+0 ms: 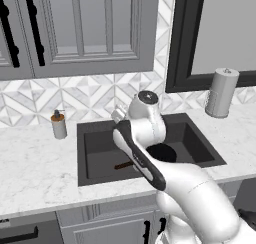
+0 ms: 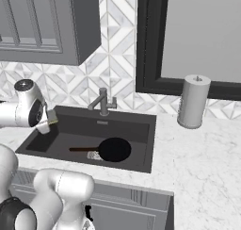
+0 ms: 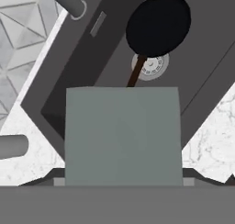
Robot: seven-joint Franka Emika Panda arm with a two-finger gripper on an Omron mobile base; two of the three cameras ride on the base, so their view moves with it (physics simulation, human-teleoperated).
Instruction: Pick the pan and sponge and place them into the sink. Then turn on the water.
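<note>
The black pan (image 2: 114,149) lies flat in the dark sink (image 2: 136,117), its brown handle pointing left; it also shows in the left base view as the pan (image 1: 162,152), partly behind my arm. My gripper (image 3: 121,178) is shut on the sponge (image 3: 121,136), whose grey-green face is toward the hand camera. It hangs above the sink's left half, with the pan (image 3: 158,25) and drain (image 3: 153,66) below. The yellow sponge (image 2: 51,119) sticks out of the hand over the basin's left rim. The faucet (image 2: 102,102) stands behind the sink. Water is out of view.
A soap dispenser (image 1: 59,124) stands on the counter left of the sink (image 1: 95,125). A paper towel roll (image 2: 194,102) stands at the back right, under the dark-framed window. Grey cabinets hang above the counter. White marble counter surrounds the basin.
</note>
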